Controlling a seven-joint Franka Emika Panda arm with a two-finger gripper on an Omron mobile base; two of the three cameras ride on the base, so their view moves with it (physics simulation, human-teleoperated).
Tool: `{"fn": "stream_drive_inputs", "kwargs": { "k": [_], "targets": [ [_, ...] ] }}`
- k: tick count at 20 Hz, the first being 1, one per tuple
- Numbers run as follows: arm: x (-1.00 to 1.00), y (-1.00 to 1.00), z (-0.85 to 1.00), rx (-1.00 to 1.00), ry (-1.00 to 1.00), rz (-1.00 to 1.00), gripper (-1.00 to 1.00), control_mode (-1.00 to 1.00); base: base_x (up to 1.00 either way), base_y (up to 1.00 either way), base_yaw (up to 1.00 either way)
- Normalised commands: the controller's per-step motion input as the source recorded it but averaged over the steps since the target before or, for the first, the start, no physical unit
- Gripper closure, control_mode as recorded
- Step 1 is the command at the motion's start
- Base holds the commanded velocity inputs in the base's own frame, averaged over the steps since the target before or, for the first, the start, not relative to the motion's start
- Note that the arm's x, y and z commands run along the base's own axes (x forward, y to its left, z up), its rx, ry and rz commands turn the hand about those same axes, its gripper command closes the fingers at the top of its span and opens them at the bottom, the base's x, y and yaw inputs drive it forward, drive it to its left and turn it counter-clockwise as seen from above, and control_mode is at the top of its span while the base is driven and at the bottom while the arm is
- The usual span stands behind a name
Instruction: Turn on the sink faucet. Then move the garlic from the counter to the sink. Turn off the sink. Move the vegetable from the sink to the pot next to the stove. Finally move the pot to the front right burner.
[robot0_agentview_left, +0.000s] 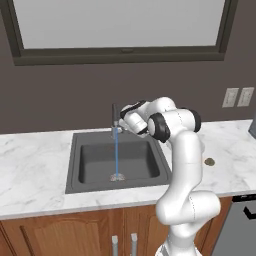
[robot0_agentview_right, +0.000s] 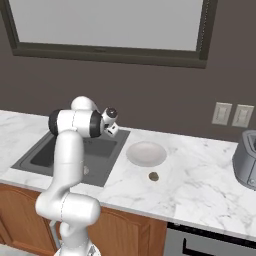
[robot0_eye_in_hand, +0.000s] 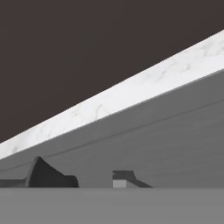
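Gripper (robot0_agentview_left: 121, 122) sits up at the back of the sink, right by the faucet (robot0_agentview_left: 114, 119), hand turned sideways toward it, presumably because the lever is there; water is running, a thin blue stream (robot0_agentview_left: 117, 152) dropping to the drain (robot0_agentview_left: 117, 177), so the tap looks on. In the hand view two dark fingertips (robot0_eye_in_hand: 43, 175) stand apart with nothing between them, so jaws partly spread, holding nothing that I can see. Sink (robot0_agentview_left: 75, 150) is a dark basin sunk in the white marble counter (robot0_agentview_left: 30, 165), no vegetable in it. Small brownish thing on the counter right of the sink, likely the garlic (robot0_agentview_right: 153, 176), just in front of a pale shallow bowl (robot0_agentview_right: 146, 153), well apart from the hand. Far right a grey appliance (robot0_agentview_right: 246, 162) by the wall, too cropped to name. Next step I'd guess: go fetch the garlic.
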Motion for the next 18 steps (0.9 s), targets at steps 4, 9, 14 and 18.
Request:
{"fn": "stream_drive_inputs", "kwargs": {
  "k": [4, 9, 14, 18],
  "targets": [
    [-0.1, -0.85, -0.89, 0.08, 0.03, -0.05, 1.0, -1.0, 0.0, 0.0, 0.0],
    [-0.12, -0.81, -0.82, 0.08, 0.05, -0.05, 1.0, -1.0, 0.0, 0.0, 0.0],
    [-0.22, -0.53, -0.28, 0.08, 0.01, -0.05, -1.0, -1.0, 0.0, 0.0, 0.0],
    [-0.04, -0.16, 0.0, 0.03, 0.0, -0.06, -1.0, -1.0, 0.0, 0.0, 0.0]
  ]
}}
